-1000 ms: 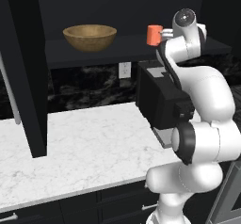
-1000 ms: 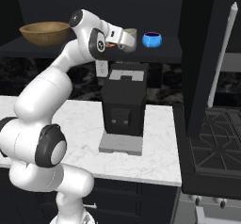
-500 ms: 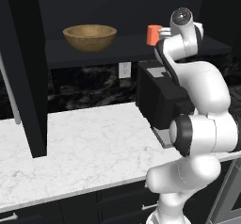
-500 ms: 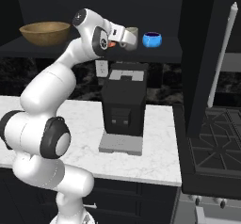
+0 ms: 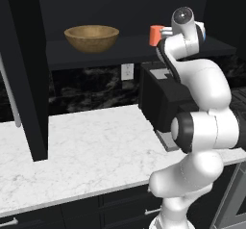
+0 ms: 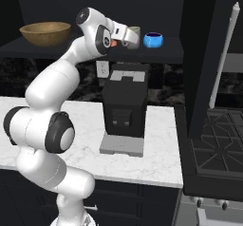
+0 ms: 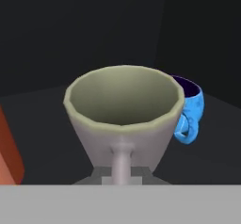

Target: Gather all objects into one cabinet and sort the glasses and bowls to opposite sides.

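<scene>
end effector (image 6: pixel 124 34) closed on dull grey-beige handled mug (image 7: pixel 124 119), gripped at its handle, up on dark cabinet shelf (image 6: pixel 168 54). small bright-blue vessel (image 7: pixel 189 110) sits just behind mug, orange mug (image 5: pixel 156 34) close beside. wide wooden bowl (image 5: pixel 92 37) well apart at shelf's other end.

No writing, label, brand, number or sign can be read on anything here. The mugs, the bowl and the cabinet fronts are plain, and the dark machine on the counter bears no legible marking.
</scene>
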